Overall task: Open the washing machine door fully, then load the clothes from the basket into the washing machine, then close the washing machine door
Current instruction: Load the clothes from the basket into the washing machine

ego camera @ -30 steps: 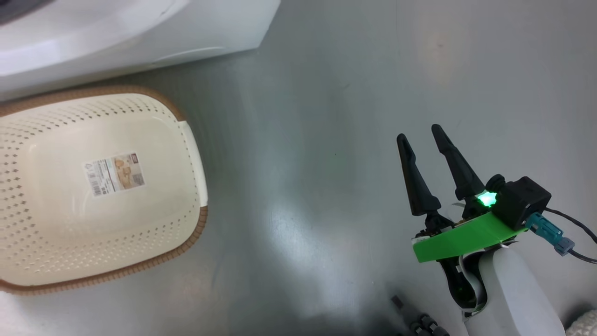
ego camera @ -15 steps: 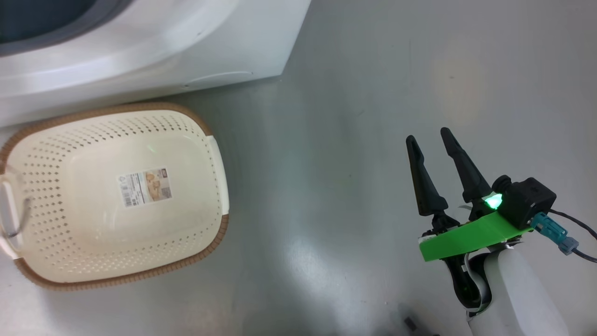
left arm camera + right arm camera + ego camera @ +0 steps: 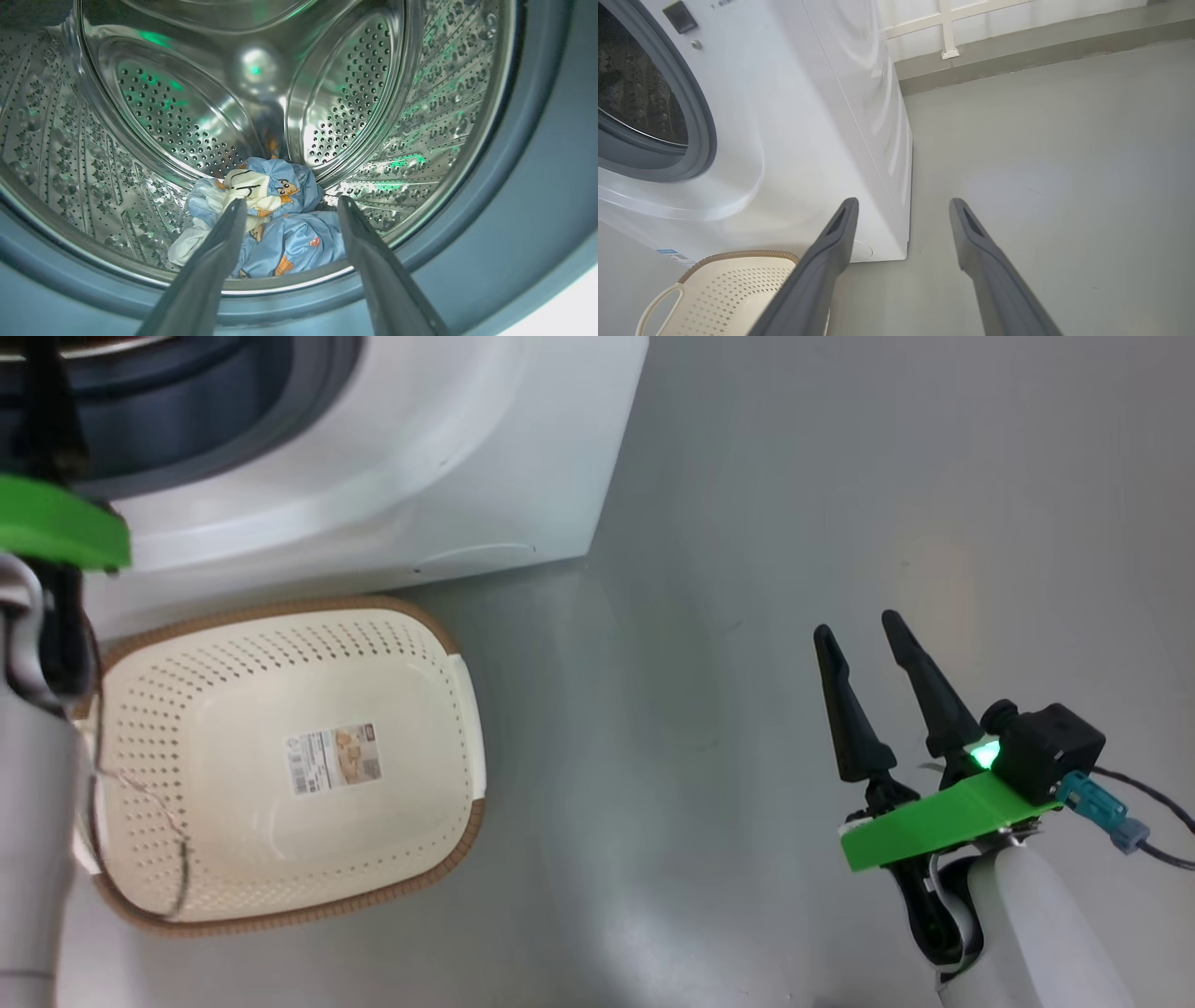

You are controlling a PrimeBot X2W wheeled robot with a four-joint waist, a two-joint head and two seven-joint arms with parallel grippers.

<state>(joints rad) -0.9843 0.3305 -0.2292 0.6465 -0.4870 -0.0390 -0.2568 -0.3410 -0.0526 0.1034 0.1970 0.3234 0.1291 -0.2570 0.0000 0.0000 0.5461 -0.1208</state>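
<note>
The white washing machine [image 3: 448, 457] stands at the upper left of the head view, its grey-rimmed opening [image 3: 698, 121] uncovered. The washing machine door is out of view. The light-blue printed clothes [image 3: 280, 233] lie in a heap at the bottom of the steel drum [image 3: 177, 112]. My left gripper [image 3: 292, 201] is open at the drum's mouth, its fingers just in front of the heap and holding nothing. The cream basket [image 3: 233, 859] sits on the floor before the machine with only a label sticker [image 3: 333, 759] inside. My right gripper [image 3: 855, 624] hangs open over bare floor to the right.
My left forearm [image 3: 33, 840] with its green bracket [image 3: 56, 527] rises along the basket's left side. Grey floor [image 3: 709, 616] stretches to the right of the machine. A wall base with a white frame [image 3: 945, 32] runs behind.
The head camera has swung, so the machine's opening and more of the basket came into the picture, along with my left arm at the left edge. The right gripper stays open.
</note>
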